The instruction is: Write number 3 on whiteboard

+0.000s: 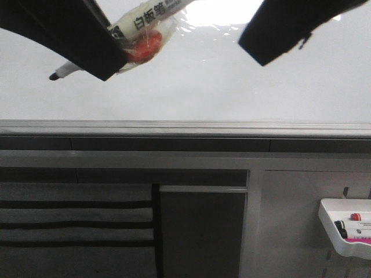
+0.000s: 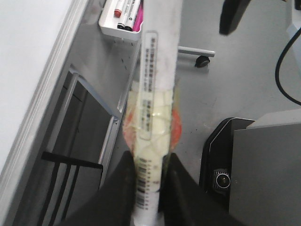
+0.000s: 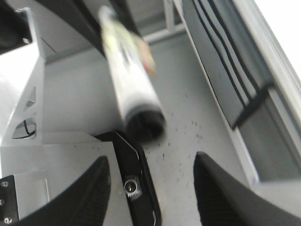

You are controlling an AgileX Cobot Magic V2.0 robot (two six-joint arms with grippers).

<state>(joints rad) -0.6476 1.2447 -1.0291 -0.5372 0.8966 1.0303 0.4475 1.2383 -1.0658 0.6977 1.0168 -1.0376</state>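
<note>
The whiteboard (image 1: 197, 87) fills the upper half of the front view, glossy white with a grey rail (image 1: 185, 127) along its lower edge. No number 3 shows on it. My left gripper (image 1: 117, 51) is shut on a white marker (image 1: 152, 18) wrapped in clear tape with a red piece. The marker's black tip (image 1: 55, 75) lies over the board at the left; I cannot tell whether it touches. In the left wrist view the marker (image 2: 157, 70) runs up from between the fingers (image 2: 176, 188). My right gripper (image 3: 153, 193) is open and empty, and the marker (image 3: 131, 89) hangs beyond it.
A small white tray (image 1: 346, 238) with spare markers hangs on the panel at the lower right, also seen as a tray (image 2: 109, 29) in the left wrist view. Below the rail are grey cabinet panels and a dark striped cloth (image 1: 75, 226).
</note>
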